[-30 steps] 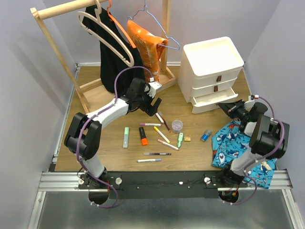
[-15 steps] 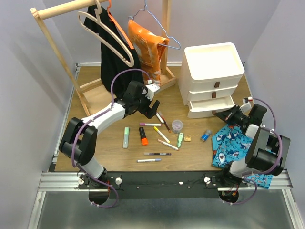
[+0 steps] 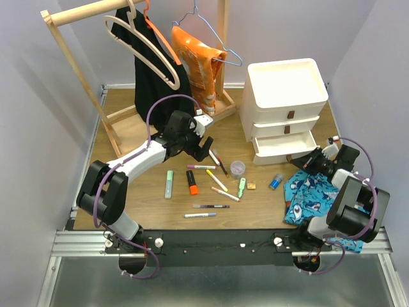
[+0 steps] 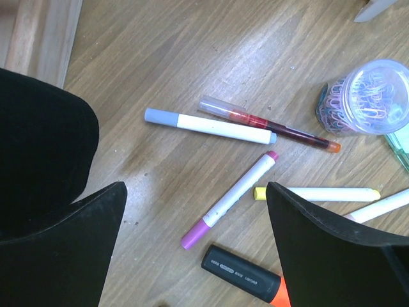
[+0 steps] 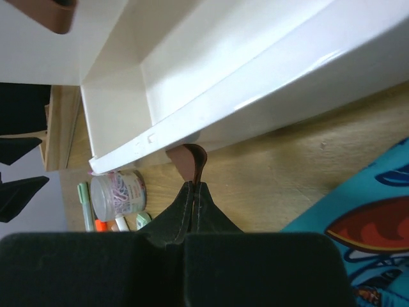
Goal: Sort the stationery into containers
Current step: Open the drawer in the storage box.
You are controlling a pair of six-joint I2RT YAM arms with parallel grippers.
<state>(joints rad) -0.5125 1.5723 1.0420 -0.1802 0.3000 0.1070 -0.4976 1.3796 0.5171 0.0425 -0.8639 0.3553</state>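
We are pinching the floppy brown pull tab (image 5: 189, 161) of the light bottom drawer (image 5: 211, 105) in the right end effector (image 5: 193, 192), while the left end effector (image 4: 195, 192) is hovering wide apart over slim, roll-prone markers (image 4: 217, 130) on the worktop (image 4: 192, 51), probably best gripped mid-barrel.

I see wooden clothes rack (image 3: 77, 70) at far left of wooden table (image 3: 128, 211). Black garment (image 3: 150, 80) hangs from it on orange hanger (image 3: 144, 41). Just beside that, orange garment (image 3: 198, 67) on thin wire hanger (image 3: 217, 38), lower end near rack's base. Blue shark-print cloth (image 3: 307, 192) lies crumpled at table's near right corner. Metal rail (image 3: 83, 240) runs along near edge.
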